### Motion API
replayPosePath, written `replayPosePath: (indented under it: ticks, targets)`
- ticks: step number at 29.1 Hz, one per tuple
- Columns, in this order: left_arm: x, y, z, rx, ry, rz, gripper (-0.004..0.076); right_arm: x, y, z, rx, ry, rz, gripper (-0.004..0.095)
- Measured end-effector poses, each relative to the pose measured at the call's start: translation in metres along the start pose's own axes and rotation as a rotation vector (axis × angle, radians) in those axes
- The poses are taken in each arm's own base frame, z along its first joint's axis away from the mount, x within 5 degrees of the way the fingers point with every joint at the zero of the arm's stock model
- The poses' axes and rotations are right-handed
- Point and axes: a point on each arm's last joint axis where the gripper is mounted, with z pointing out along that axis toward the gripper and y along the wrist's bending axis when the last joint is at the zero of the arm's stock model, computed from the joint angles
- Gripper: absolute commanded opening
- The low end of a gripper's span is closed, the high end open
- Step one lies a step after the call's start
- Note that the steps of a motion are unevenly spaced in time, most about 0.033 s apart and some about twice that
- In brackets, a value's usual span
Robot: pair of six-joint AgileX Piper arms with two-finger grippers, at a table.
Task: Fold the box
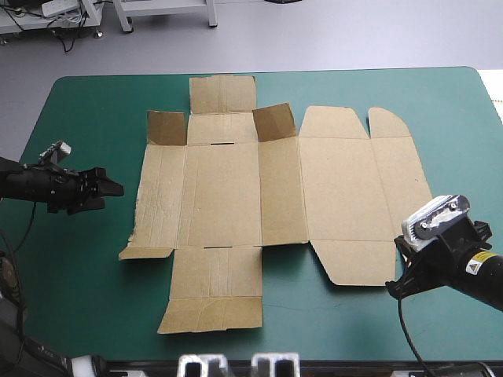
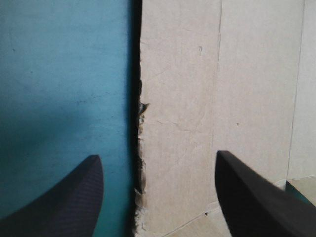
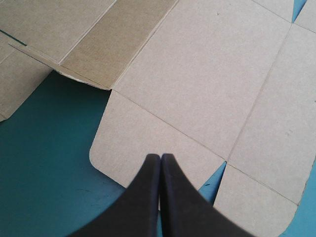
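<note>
Flat box mid-frame; left gripper apart astride its left edge, right gripper pressed together; best to slip under and lift evenly.

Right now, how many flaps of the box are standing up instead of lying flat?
2. One raised flap is at the far left of the box; the other flap is at the far side, nearer the middle. None seems hidden.

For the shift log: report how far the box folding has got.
Done: almost nothing; the box lies flat on the teal-green cover, two small far flaps tilting up. In hand: left gripper open at the box's left edge, right gripper shut at a near flap; neither holds it. Left: raising and tucking every wall.
</note>
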Motion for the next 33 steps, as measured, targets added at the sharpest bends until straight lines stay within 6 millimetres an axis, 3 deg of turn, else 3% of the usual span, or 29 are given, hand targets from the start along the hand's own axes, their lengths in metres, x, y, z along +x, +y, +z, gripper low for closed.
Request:
replayPosePath:
  ticks: [10,19,33]
  targets:
    - [-0.004,0.011,0.051,0.032,0.151,0.02,0.0476,-0.002,-0.001,0.0,0.007,-0.019,0.002,-0.0024]
    - [-0.002,0.011,0.063,0.104,0.158,0.011,0.0476,-0.003,0.001,0.0,-0.007,-0.027,0.011,-0.0025]
    - [0.012,-0.016,0.094,0.247,0.189,0.044,0.0474,-0.003,0.002,0.0,-0.026,-0.038,0.023,-0.0024]
